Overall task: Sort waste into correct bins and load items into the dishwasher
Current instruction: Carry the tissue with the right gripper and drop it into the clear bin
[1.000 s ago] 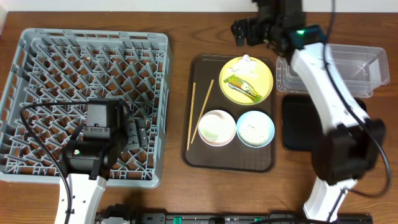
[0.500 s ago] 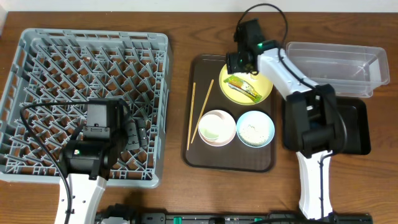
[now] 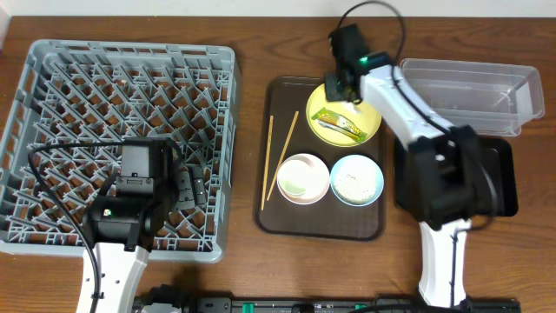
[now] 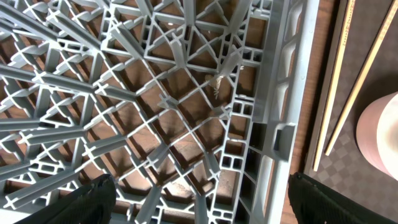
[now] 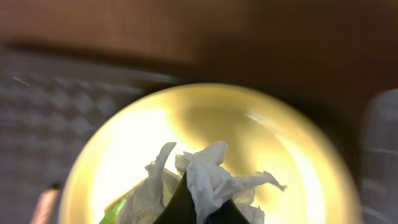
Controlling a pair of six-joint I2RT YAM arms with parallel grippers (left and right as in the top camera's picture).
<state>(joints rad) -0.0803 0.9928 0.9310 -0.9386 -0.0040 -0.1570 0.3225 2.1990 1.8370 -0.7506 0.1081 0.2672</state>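
the right gripper (image 3: 336, 87) has swung in from beyond the far edge of the desk over the past second and now sits low over the back rim of the yellow plate (image 3: 323, 132), holding the crumpled tissue (image 5: 214, 177). from overhead it hides the tissue. the right wrist view shows white folds bunched around a dark fingertip, and they stay sharp while the plate behind is blurred, so the jaws are holding the tissue. the tissue is being lifted off the plate, with the green-and-yellow wrapper (image 3: 339, 123) lying just in front of it. this reads as the first waste pick getting under way, and the clear tub (image 3: 486, 91) close to the right seems the likely drop. the left gripper (image 4: 205, 202) hangs with fingers spread wide over the near right corner of the grey rack (image 3: 52, 61), holding nothing. the pink bowl (image 3: 302, 177), blue bowl (image 3: 356, 180) and chopsticks (image 3: 276, 156) lie unmoved on the brown tray (image 3: 287, 222), so no loading has begun.
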